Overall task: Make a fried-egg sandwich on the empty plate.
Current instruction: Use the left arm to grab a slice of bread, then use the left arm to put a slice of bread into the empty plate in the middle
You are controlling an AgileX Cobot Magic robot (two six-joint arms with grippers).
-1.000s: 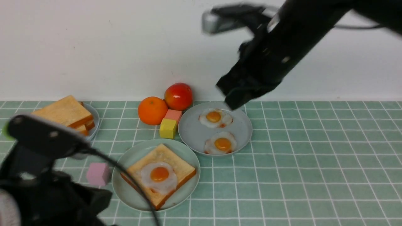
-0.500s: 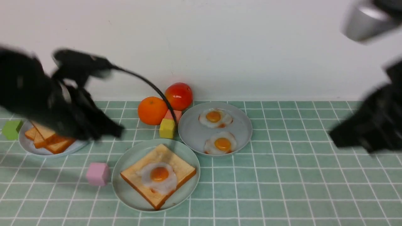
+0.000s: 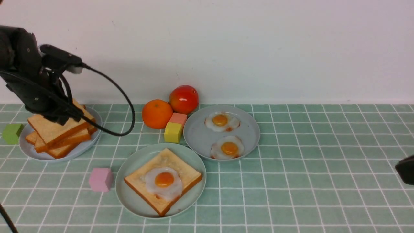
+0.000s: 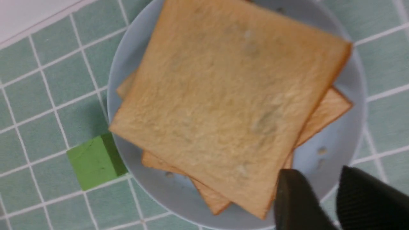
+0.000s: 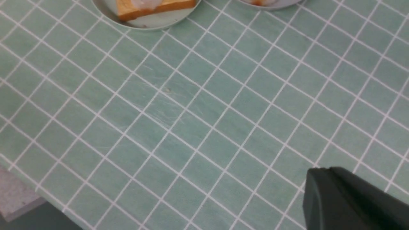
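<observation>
The empty plate (image 3: 126, 191), pale mint green, lies front centre and carries one toast slice (image 3: 181, 173) with a fried egg (image 3: 164, 180) on top, an open-faced sandwich. At the left a stack of toast slices (image 3: 51, 131) (image 4: 223, 102) rests on a grey-blue plate (image 3: 82, 147) (image 4: 332, 153). My left gripper (image 3: 63, 118) (image 4: 318, 171) hangs just over the stack's near corner, open, with only the plate showing in the gap. My right gripper (image 3: 406, 168) (image 5: 322, 171) is raised at the far right edge, shut and empty, over bare tiles.
A grey-blue plate (image 3: 199, 137) with two fried eggs sits right of centre. To its left are an orange (image 3: 157, 114), a red fruit (image 3: 183, 99), and yellow (image 3: 172, 132) and salmon (image 3: 178, 118) blocks. A pink block (image 3: 101, 179) and a green block (image 3: 12, 133) (image 4: 94, 161) lie at the left. The left arm's cable (image 3: 119, 97) loops toward the middle.
The left arm has swung from the front-left corner to the toast stack. The right arm has pulled away from above the egg plate to the far right edge.
</observation>
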